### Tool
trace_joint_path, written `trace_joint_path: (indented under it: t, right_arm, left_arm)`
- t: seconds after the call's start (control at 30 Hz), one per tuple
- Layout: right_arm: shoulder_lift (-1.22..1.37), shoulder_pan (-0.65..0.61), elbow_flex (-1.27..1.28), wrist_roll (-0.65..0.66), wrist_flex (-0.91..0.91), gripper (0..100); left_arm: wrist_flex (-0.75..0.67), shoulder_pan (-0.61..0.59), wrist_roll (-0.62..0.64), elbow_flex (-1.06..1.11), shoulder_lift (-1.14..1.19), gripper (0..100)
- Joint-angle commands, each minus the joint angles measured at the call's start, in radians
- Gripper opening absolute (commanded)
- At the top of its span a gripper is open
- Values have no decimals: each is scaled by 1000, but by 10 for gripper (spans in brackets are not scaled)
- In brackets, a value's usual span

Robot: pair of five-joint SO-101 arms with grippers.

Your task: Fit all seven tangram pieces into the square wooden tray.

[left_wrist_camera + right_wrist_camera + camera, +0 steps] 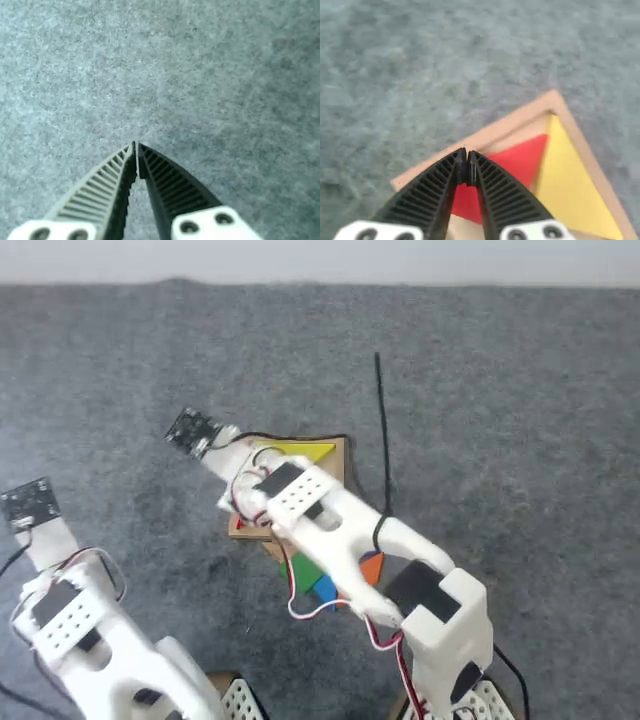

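The right arm (345,525) hides most of the tray (344,462) (its hand (466,155) pinched closed, seemingly empty).

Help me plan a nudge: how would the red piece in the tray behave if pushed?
The red piece looks flat and rigid, so it should slide rather than roll or tip. The rim of the wooden tray and the yellow triangle beside it would probably stop it soon.

In the centre of the high view the right arm (330,520) covers most of the wooden tray (343,455). Below it, 3 pieces show only in part: green piece (303,570), blue piece (324,589), orange piece (371,566). The left arm (90,640) is cut off at the lower left edge.
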Motion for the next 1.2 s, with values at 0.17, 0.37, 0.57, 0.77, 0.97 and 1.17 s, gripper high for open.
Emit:
trace_joint_path:
  t: [0.17,0.37,0.57,0.77,0.97,1.17]
  right_arm:
    - [7,-30,-9,89,47,7]
    - [-24,-13,-9,103,128,7]
    - [-162,25,-8,103,145,7]
    - [-398,119,21,97,263,7]
    - [-567,260,285,107,260,7]
    - [-541,191,463,135,157,7]
  left_arm:
    - [-26,3,8,-42,2,11]
    - [-26,3,8,-42,2,11]
    - [-26,3,8,-42,2,11]
    - [-26,3,8,-42,2,11]
    - [-28,5,8,-42,3,11]
    - [-48,35,-11,-25,3,11]
